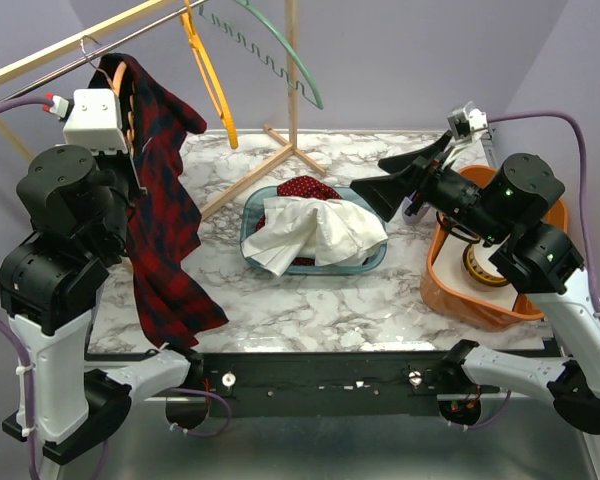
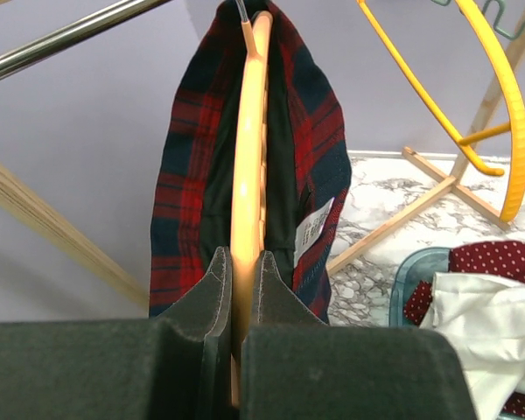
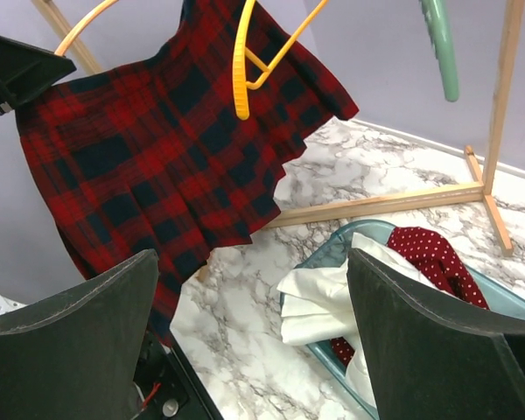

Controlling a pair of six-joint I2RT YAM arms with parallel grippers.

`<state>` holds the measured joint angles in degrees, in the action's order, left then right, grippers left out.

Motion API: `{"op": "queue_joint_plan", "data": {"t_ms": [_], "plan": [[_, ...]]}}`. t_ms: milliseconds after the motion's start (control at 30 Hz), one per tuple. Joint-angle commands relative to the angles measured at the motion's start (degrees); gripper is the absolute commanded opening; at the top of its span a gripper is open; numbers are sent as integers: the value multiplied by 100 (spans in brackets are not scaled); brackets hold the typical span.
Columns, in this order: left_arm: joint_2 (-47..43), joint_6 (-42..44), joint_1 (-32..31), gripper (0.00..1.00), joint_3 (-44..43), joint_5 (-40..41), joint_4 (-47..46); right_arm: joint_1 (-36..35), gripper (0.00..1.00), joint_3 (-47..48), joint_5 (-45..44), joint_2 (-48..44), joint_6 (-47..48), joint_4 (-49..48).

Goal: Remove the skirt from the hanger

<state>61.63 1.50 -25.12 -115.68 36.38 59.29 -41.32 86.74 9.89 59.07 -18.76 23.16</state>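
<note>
– Starting with the biggest thing, what is seen?
– A marble worktop (image 1: 380, 300) is seen, with a wooden rack (image 1: 293, 125) stood at its back.
– Where is the skirt found?
– The red and dark checked skirt (image 1: 165, 230) is hung at the left end of the rack, and its hem is seen low by the worktop's left side.
– What is set on the worktop?
– An orange bin (image 1: 450, 290) is set at the right and a blue basket (image 1: 250, 215) in the middle. A white cloth (image 1: 315, 230) and a red dotted cloth (image 1: 305, 188) are piled in the basket.
– How are the hands held?
– The right hand (image 3: 252, 258) is spread wide with nothing in it, and is held up between the bin and the basket. The left hand (image 2: 241, 258) is squeezed tight on the orange hanger (image 2: 248, 175), over which the skirt is draped.
– Are other hangers seen?
– A yellow hanger (image 1: 208, 75) and a green hanger (image 1: 285, 60) are hung to the right of the skirt.
</note>
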Motion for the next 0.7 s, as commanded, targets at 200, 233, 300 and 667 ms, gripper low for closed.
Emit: {"op": "queue_joint_plan", "data": {"t_ms": [200,233,300,667], "plan": [[-449,35,16,0,36,-641,-409,-51,95,36,232,61,75,-145],[-476,35,16,0,45,-667,-427,-52,95,62,241,78,75,-145],[-502,44,16,0,28,-737,-427,-51,95,80,268,140,66,-154],[-669,-290,16,0,-78,-1063,13,-43,93,449,689,491,22,-13]]}}
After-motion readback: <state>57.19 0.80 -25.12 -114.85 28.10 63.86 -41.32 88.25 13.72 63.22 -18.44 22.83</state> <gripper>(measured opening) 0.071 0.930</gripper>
